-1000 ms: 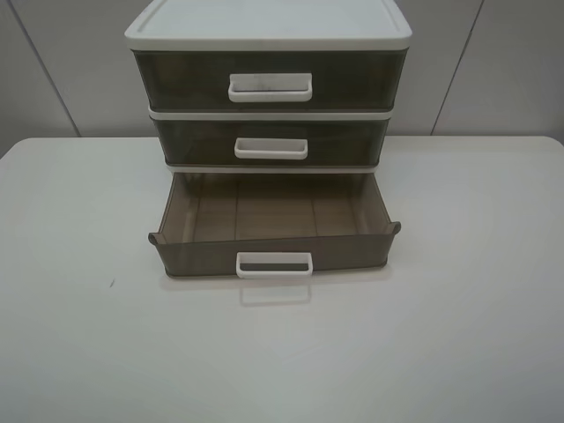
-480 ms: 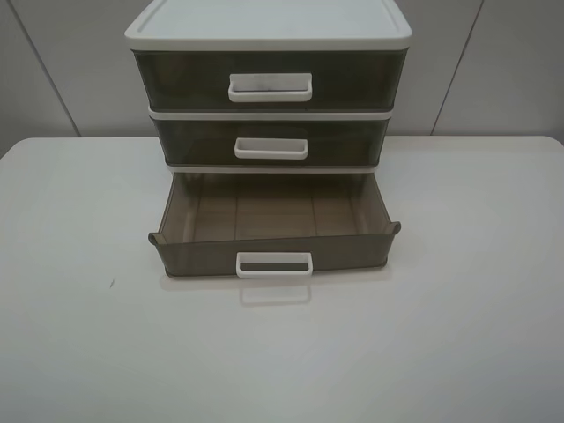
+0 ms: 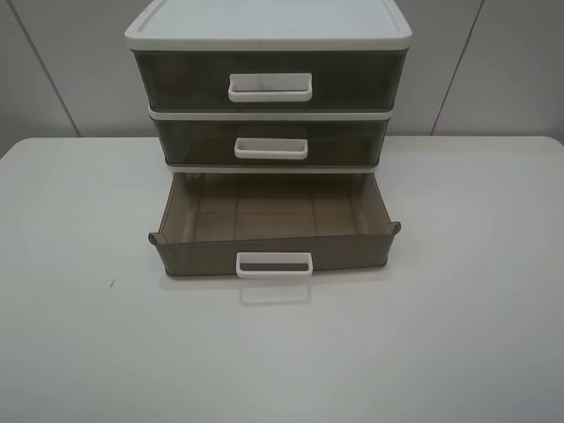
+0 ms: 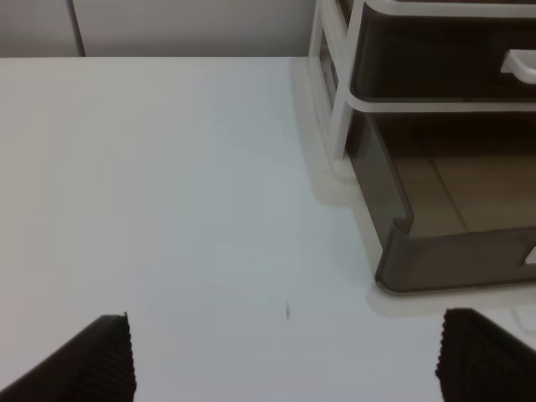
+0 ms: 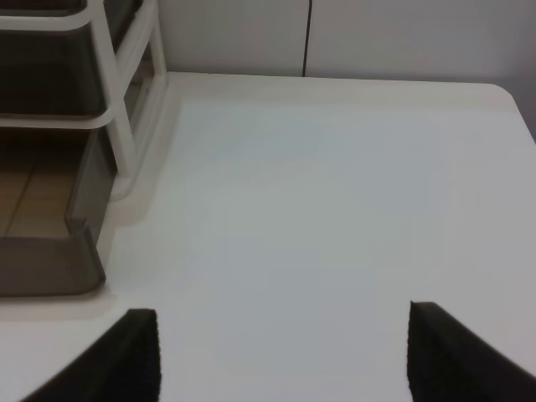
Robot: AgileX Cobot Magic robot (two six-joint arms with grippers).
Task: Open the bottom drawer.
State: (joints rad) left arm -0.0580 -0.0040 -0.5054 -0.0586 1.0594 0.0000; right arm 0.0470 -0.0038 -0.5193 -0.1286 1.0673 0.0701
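Three smoky brown drawers are sitting stacked in one white-framed unit (image 3: 269, 25) at the back of a white table (image 3: 79, 335). The bottom drawer (image 3: 273, 231) is standing pulled well out toward the camera, its long axis running across the table and its white loop handle (image 3: 274, 264) facing forward; the middle drawer (image 3: 269, 143) and top drawer (image 3: 269, 81) above it are sitting closed. Two grippers are hanging over bare tabletop clear of the unit: the left gripper (image 4: 285, 368) beside the drawer's left corner, the right gripper (image 5: 280, 356) beside its right corner, both with fingers spread wide and holding nothing.
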